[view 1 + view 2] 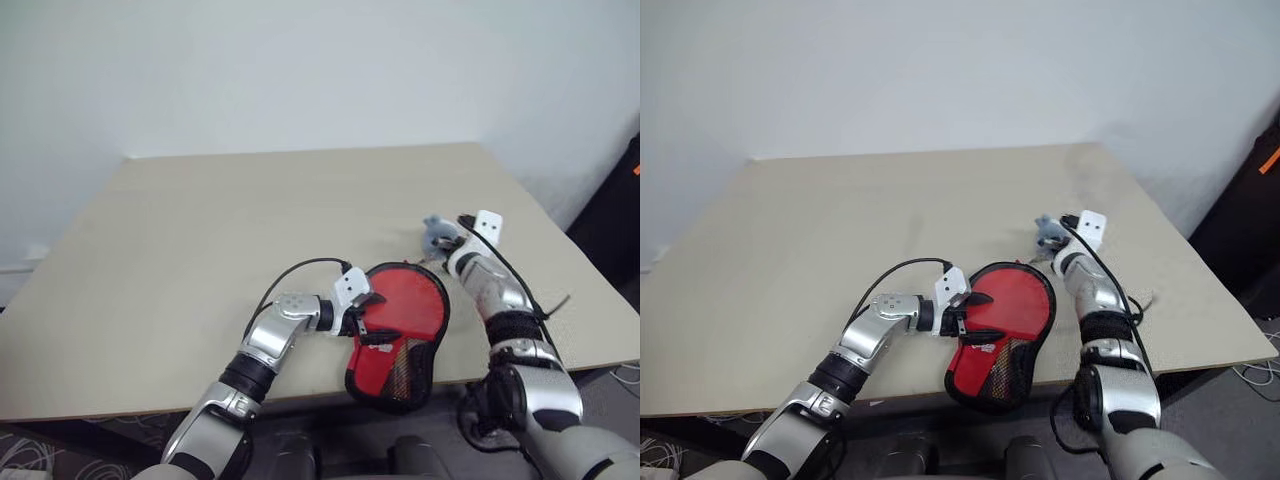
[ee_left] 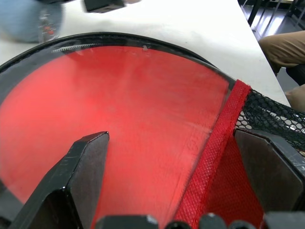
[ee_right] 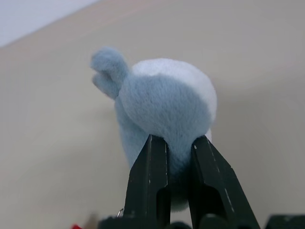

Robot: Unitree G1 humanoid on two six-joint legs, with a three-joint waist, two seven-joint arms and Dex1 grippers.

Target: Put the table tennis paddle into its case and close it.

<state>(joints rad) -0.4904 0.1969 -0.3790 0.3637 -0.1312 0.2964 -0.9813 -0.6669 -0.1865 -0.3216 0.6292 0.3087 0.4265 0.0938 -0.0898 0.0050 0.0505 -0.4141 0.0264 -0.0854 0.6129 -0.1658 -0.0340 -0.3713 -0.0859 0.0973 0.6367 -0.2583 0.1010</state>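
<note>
**Case pinned at the edge as right claw grips a plush charm**

The red case lies at the near edge of the surface, its narrow handle end with the mesh patch overhanging that edge toward the robot and its round end pointing away. Its long axis runs near to far, tipped slightly to the robot's right at the far end. The left claw stands wide open over the case from the left side, one finger over the smooth red round part and the other over the mesh by the red seam; whether the fingers press the fabric cannot be told. The paddle itself is not to be made out: whether the smooth red face is the paddle's rubber inside the pouch or the pouch's own panel cannot be settled.

Just beyond the round end, the right claw is clamped on a pale grey-blue plush lump, which looks to be a charm at the case's far end, though the link to the zip is not visible.

By these signs the job stands at the closing step. The next move probably calls for the left claw to hold the case steady while the right draws the charm around the rim.
</note>
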